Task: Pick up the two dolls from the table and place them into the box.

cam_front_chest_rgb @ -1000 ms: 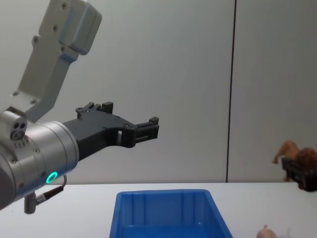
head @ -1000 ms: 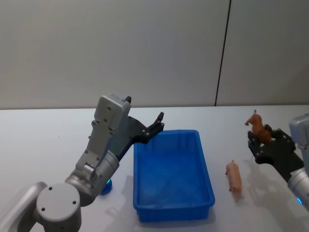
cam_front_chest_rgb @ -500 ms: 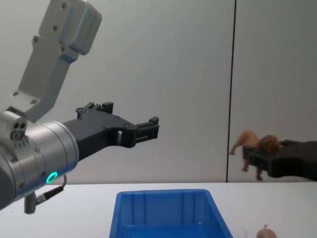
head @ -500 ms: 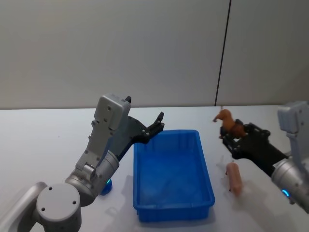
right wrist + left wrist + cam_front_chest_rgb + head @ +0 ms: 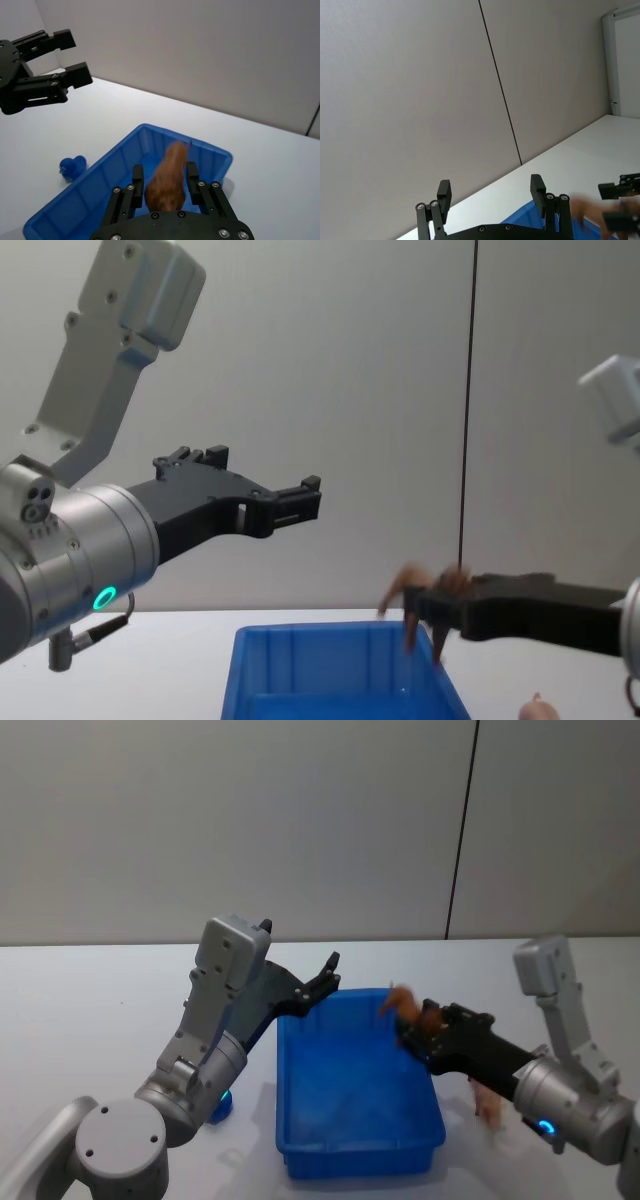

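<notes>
My right gripper (image 5: 415, 1025) is opening around the orange-brown fuzzy doll (image 5: 403, 1003) in the air over the right side of the blue box (image 5: 345, 1162). From the right wrist the doll (image 5: 167, 177) sits between the fingers (image 5: 193, 172), above the box's ribbed inside (image 5: 100, 175). The pinkish doll (image 5: 488, 1102) lies on the white table (image 5: 80, 1010) right of the box, partly behind my right arm. My left gripper (image 5: 328, 974) hangs open and empty above the box's far left corner. In the chest view the left gripper (image 5: 300, 502) stands higher than the right gripper (image 5: 425, 608).
A small blue object (image 5: 220, 1106) lies on the table just left of the box, under my left arm; it also shows from the right wrist (image 5: 72, 167). A grey wall with a dark vertical seam (image 5: 460, 850) stands behind the table.
My right gripper has carried the orange-brown doll leftward and down, from right of the pinkish doll to over the box. The left arm has stayed still.
</notes>
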